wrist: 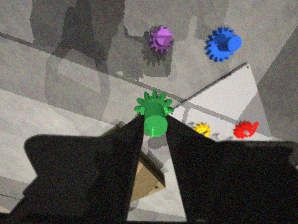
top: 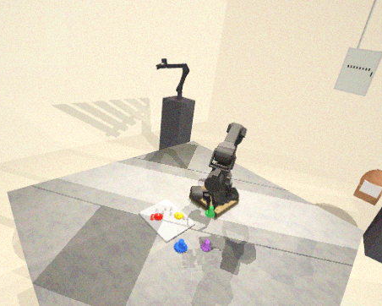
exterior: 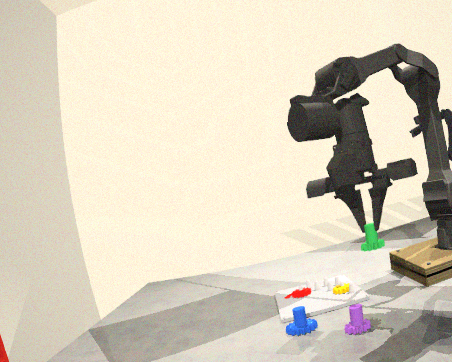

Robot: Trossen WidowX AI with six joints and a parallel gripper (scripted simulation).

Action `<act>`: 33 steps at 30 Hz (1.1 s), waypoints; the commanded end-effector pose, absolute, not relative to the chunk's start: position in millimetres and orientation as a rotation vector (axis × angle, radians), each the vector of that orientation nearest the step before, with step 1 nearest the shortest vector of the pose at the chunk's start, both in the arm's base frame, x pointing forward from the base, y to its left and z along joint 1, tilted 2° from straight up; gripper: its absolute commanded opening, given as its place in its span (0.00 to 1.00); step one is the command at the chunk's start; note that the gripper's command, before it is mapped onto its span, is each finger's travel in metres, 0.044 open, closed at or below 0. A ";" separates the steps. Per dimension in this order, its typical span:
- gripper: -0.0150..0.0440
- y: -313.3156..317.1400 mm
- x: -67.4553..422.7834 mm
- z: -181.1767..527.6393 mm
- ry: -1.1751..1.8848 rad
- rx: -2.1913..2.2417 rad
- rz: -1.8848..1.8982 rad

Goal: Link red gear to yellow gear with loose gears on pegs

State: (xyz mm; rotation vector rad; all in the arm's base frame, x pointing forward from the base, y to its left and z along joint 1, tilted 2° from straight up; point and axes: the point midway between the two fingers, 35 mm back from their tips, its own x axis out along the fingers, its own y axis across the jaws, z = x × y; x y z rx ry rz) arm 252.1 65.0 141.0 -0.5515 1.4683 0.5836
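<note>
With black two-finger hand [top: 210, 204] [exterior: 370, 230] [wrist: 154, 119] gripping green toothed gear w/ round knob [top: 210, 211] [exterior: 372, 238] [wrist: 155, 116] above desk [top: 89, 249] [exterior: 185, 305] [wrist: 115, 60], right of grey peg board [top: 167, 235] [exterior: 291, 312] [wrist: 240, 92], carry step's underway, prob.; next: go left, align over empty peg.

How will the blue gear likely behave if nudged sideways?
The blue gear will probably slide rather than tip, given its wide toothed base. It looks rigid, so likely no flex. A push high on its tall stem might still rock it.
</note>
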 end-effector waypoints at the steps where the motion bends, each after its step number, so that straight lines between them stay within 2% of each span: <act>1: 0.25 64.1 249.9 150.9 1.464 -0.547 0.586; 13: 0.25 60.4 243.3 174.1 1.474 -0.535 0.583; 33: 0.25 27.7 263.0 159.5 1.475 -0.536 0.582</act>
